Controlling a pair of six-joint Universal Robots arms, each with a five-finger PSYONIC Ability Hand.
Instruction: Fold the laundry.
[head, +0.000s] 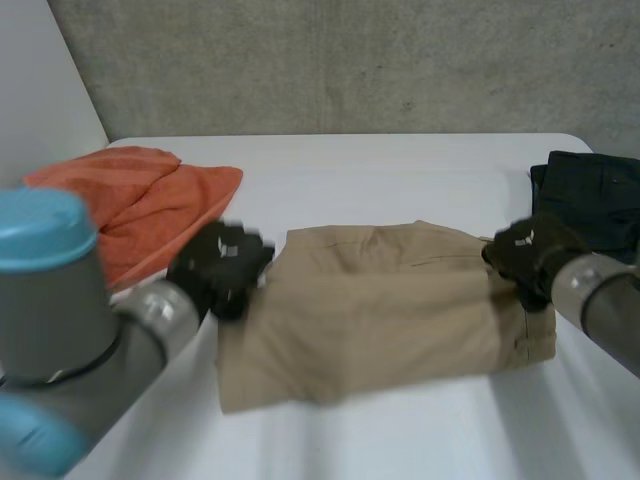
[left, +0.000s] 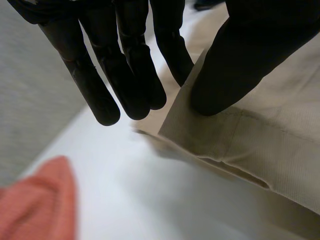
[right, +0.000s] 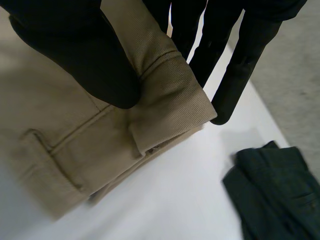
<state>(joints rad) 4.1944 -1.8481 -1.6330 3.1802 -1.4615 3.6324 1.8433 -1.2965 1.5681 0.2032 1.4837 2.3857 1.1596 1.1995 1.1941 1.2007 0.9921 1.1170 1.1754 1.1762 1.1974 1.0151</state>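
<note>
The left hand (head: 220, 265) and right hand (head: 525, 252) pinch folded twill trousers (head: 380, 310).

The folded trousers (head: 380, 310) at the centre of the frame are plain tan, with a fine twill weave and stitching of the same tan, while the cloth (head: 140, 205) at upper left is plain orange and the dark garment (head: 590, 200) at the right edge is near-black with a greenish tinge. The tabletop (head: 400, 170) is white and the wall (head: 350, 60) behind it a mottled grey. The left hand (head: 222, 262) and right hand (head: 528, 252) are black; the left arm (head: 60, 310) at lower left is grey with a light-blue cap.
</note>
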